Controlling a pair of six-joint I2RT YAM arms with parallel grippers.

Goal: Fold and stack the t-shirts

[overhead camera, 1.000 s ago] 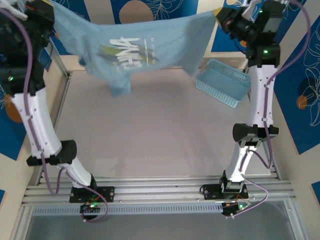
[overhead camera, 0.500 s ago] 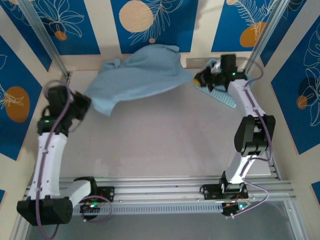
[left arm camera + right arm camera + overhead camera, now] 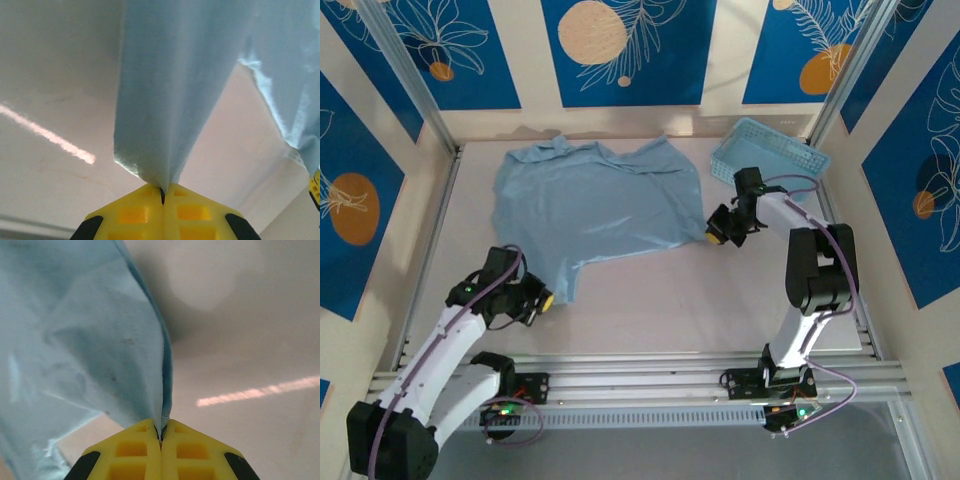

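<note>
**Flattening before the first fold**

Clenched with the left gripper point(image 3: 542, 298) on the near left corner of the t-shirt point(image 3: 595, 205), and with the right gripper point(image 3: 715, 237) on the near right corner, near the basket point(image 3: 770, 165). Lying spread on the far half of the counter point(image 3: 650, 310), print not visible, with wrinkles along the far edge. Probably best to pull both corners evenly apart and low, with equal tension, and to let go only once flat

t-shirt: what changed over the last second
The t-shirt, hanging stretched in the air between the raised arms, was swung down and now lies spread on the table, its print no longer showing. Unchanged: both jaws shut on its edges, basket at far right.
</note>
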